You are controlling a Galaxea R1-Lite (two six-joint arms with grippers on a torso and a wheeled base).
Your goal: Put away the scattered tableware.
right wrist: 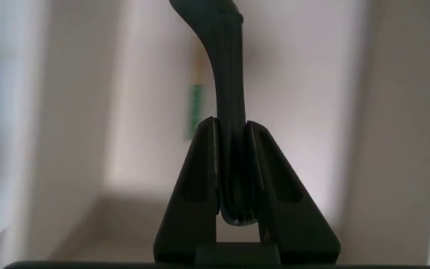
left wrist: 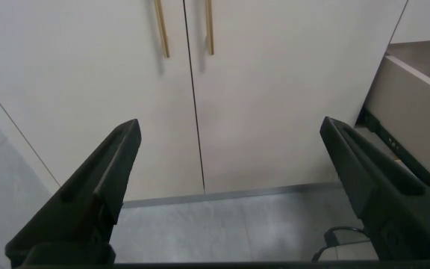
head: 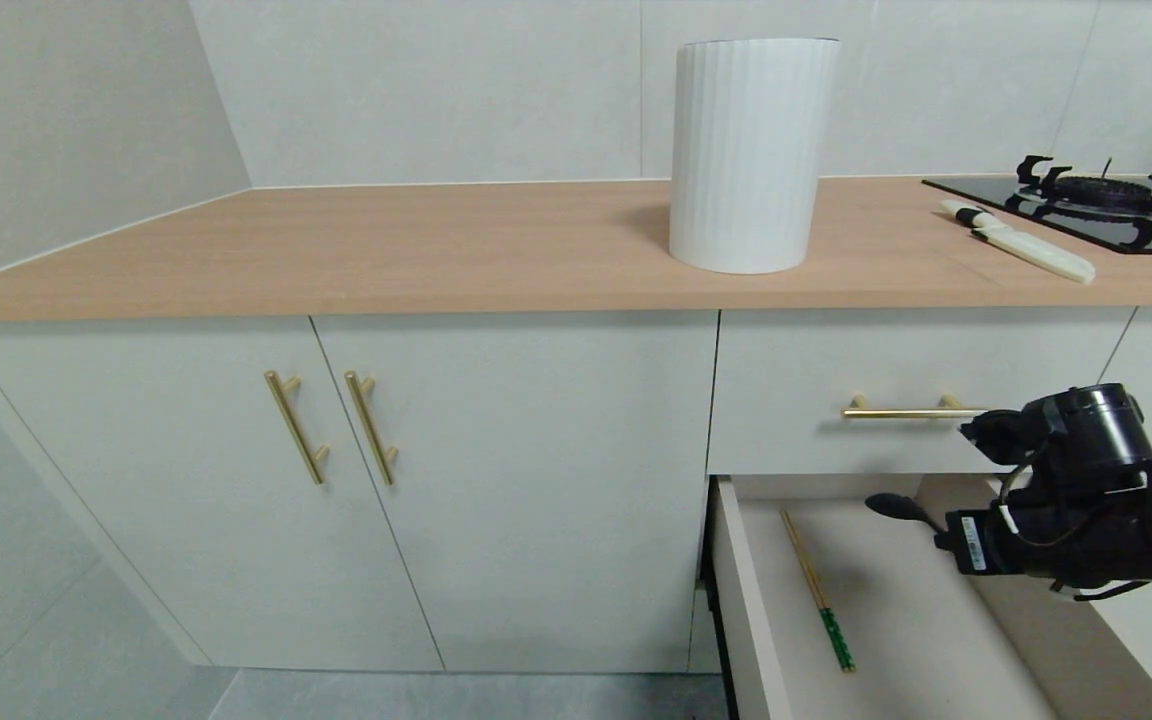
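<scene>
My right gripper point(head: 948, 535) is shut on the handle of a black spoon point(head: 893, 506), held above the open drawer point(head: 741, 590) at the lower right. In the right wrist view the spoon point(right wrist: 226, 75) sticks out from between the closed fingers point(right wrist: 200, 161) of the right gripper point(right wrist: 231, 131), over the drawer floor. A pair of wooden chopsticks point(head: 816, 590) with green ends lies inside the drawer, showing blurred as chopsticks point(right wrist: 196, 97) behind the spoon. A cream-handled knife point(head: 1021, 243) lies on the counter. My left gripper point(left wrist: 230, 131) hangs open and empty, low before the cabinet doors.
A tall white ribbed container point(head: 748, 155) stands on the wooden counter point(head: 386, 245). A black gas stove point(head: 1096, 200) sits at the far right. Two cabinet doors with gold handles point(head: 296, 425) are shut, and a closed drawer with a gold handle point(head: 911, 411) sits above the open one.
</scene>
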